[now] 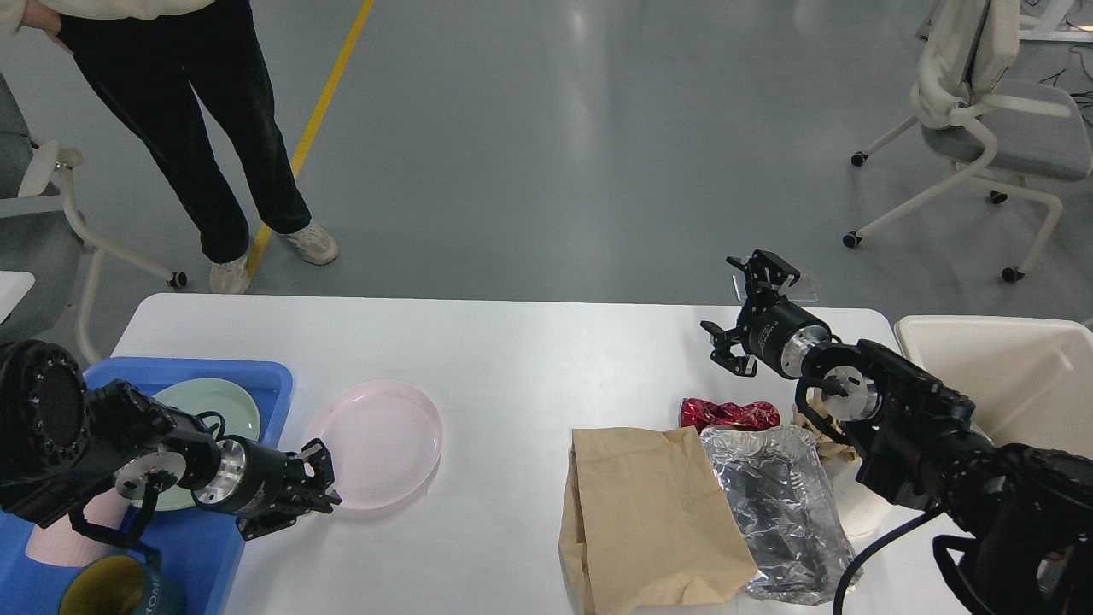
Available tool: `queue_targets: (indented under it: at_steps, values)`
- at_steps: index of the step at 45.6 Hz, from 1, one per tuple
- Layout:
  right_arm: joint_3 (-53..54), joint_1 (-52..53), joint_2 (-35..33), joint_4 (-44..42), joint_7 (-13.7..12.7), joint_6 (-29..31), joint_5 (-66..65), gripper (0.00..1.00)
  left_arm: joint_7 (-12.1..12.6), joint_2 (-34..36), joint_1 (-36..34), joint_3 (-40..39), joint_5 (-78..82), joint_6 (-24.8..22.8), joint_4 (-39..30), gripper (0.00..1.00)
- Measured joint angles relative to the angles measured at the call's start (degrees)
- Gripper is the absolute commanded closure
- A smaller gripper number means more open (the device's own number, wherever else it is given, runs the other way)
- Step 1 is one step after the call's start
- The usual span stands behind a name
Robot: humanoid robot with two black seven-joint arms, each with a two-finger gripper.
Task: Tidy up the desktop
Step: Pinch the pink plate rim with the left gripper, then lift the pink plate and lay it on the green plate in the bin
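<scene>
Desktop (512, 359) beneath both grippers, left gripper (320, 487) holding pink plate (376, 444)

The worktop (529, 342) is plain white. The left gripper holds a pale pink plate just above it. On it lie a brown paper bag (640, 521), a silver foil tray (781, 504) and a shiny red wrapper (726, 415). A mint green plate (213, 406) sits in the blue tray (256, 376); the bin (999, 359) is cream.

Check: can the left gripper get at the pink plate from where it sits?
Yes. The left gripper already holds the near-left rim of the pink plate, which is just above the desktop beside the blue tray.
</scene>
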Motion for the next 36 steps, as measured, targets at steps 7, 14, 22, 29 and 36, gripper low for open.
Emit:
queue_targets:
  at_steps: [7,14,22,29,36]
  values:
    - [0.0,0.0,0.0,0.0,0.0,0.0,0.0,0.0,0.1,0.0,0.1,0.1,0.1,-0.2,0.0,1.0]
    - [0.0,0.0,0.0,0.0,0.0,0.0,0.0,0.0,0.1,0.0,0.1,0.2,0.7,-0.4,0.0,1.0]
    - [0.0,0.0,0.0,0.0,0.0,0.0,0.0,0.0,0.0,0.0,0.1,0.3,0.9,-0.5,-0.1,1.0]
    - [0.0,0.0,0.0,0.0,0.0,0.0,0.0,0.0,0.0,0.0,-0.2,0.4,1.4,-1.6,-0.1,1.0]
    - [0.0,0.0,0.0,0.0,0.0,0.0,0.0,0.0,0.2,0.5,-3.1,1.2,4.3,-9.6,-0.7,1.0]
